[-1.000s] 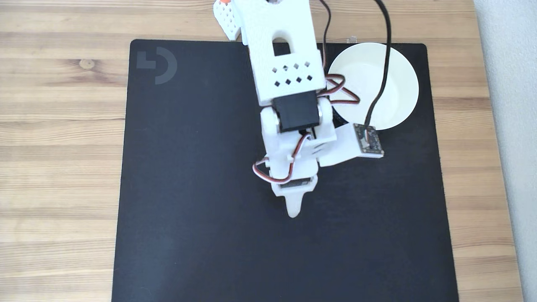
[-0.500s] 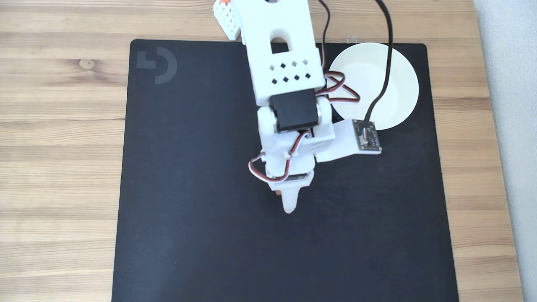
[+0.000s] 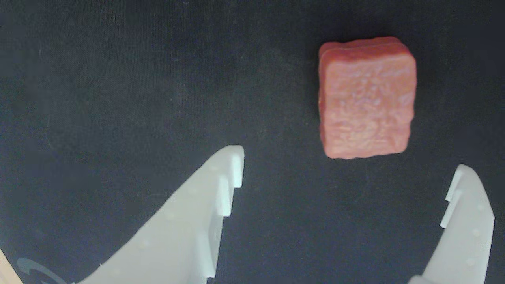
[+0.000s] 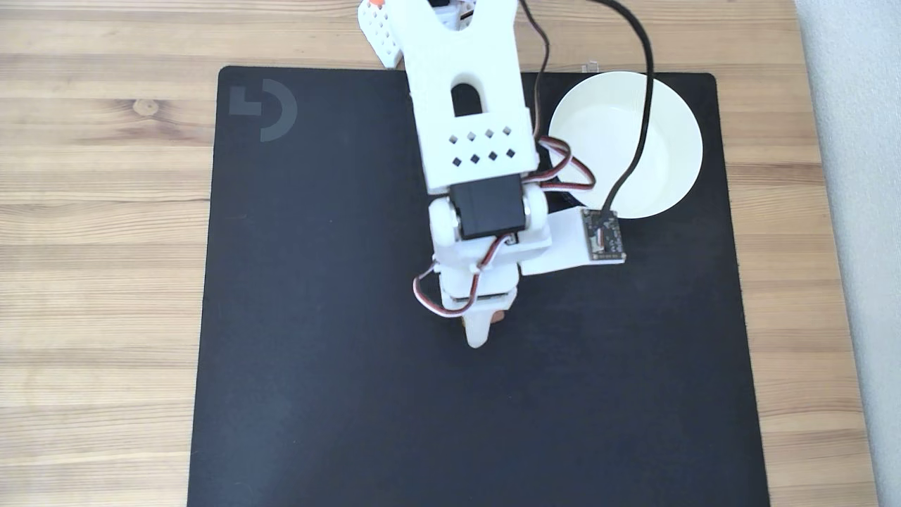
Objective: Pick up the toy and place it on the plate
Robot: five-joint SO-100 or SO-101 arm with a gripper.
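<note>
Two white fingers (image 3: 189,228) of the gripper (image 3: 347,173) spread wide apart in the wrist view, gripping nothing, both clear of the toy (image 3: 367,98). Reddish-brown squarish block with rounded corners and a rough top, lying flat on the black mat (image 3: 118,98), just beyond the fingertips and nearer the right-hand finger than the left in that view, a strip of bare mat between block and tips. Faint grey logo at the lower left corner of the wrist view. From the fixed view above: white arm (image 4: 468,105) reaching down from the top edge over the mat (image 4: 317,387), gripper (image 4: 479,338) pointing toward the bottom of the picture near the mat's middle, a sliver of the toy (image 4: 498,317) peeking out beside the fingertip, the rest hidden under the wrist. Round white plate (image 4: 669,141) at the mat's upper right corner, plain inside, well apart from the toy, crossed by a black cable (image 4: 644,105) running to the small camera board (image 4: 604,234) on the wrist. Grey logo (image 4: 264,109) at the mat's upper left; wooden table (image 4: 98,211) around the mat.
</note>
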